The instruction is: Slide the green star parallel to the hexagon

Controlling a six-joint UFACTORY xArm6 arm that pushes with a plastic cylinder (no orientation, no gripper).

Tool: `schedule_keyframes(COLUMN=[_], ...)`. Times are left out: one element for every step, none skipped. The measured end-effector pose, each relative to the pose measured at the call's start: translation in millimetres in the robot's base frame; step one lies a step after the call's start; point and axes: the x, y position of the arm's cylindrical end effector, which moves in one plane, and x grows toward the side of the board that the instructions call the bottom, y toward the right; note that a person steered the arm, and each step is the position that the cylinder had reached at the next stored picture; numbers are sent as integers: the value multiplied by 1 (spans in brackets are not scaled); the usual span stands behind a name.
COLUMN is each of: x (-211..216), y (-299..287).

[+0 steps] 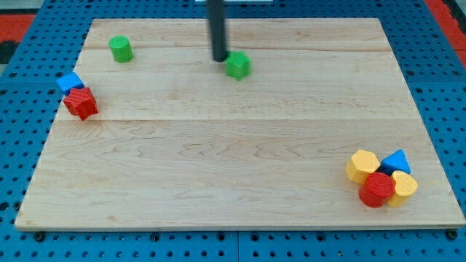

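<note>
Camera view, only one I've got: my tip point(219, 59) sits just beside the green star point(237, 65), on its left side twd the view's top, looks touching or v. nearly so. No jaws on this rig, just the rod, so nothing released or clenched to report. Green star is near the top edge of the counter point(218, 182), abt mid-width. Rel. to the star: green cylinder point(121, 49) well apart to the left; blue block point(70, 81) and red star point(81, 103) touching each other, far left and lower; the yellow hexagon point(362, 167) far off twd the bottom right, packed w/ a blue triangle point(396, 161), a red cylinder point(377, 189) and a second yellow block point(403, 187). Risks, my guess: contact is off-centre on a lobed shape, so the star may spin or slip off the tip instead of tracking straight; long push, drift adds up. Overshoot near the cluster cld knock the hexagon or its neighbours, shifting the very ref. I'm lining up to.
</note>
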Motion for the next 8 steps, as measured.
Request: schedule_keyframes(x=[4, -14, -6, 25, 37, 37, 34, 42], y=[32, 0, -36, -7, 65, 115, 87, 55])
